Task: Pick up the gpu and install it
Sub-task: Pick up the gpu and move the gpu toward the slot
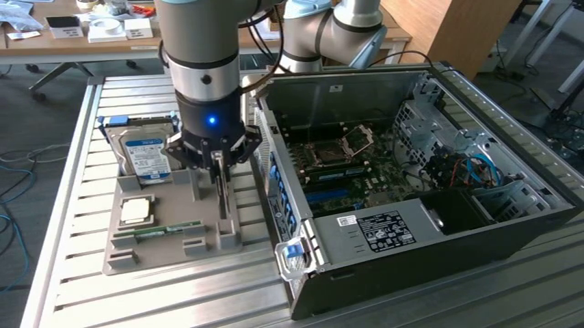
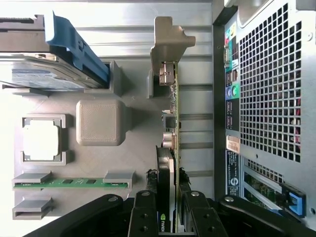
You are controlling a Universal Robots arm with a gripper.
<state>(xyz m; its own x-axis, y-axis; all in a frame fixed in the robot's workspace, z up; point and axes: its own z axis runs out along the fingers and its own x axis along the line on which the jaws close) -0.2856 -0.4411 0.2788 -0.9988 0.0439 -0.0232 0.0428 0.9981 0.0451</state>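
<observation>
The metal slat table [image 1: 78, 205] holds a gray tray [image 1: 160, 240]. The gpu [image 2: 168, 165] hangs above the tray, beside the computer case [image 1: 438, 225]. The claw [image 2: 169, 200] pinches it. I cannot read the hard drive's [image 1: 146, 160] blue-white label.

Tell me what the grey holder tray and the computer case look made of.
Holder tray: probably printed plastic, matte grey, with a fine ribbed texture on its block. Computer case: likely painted sheet metal, dark satin, a thin panel punched with a vent grid.
</observation>
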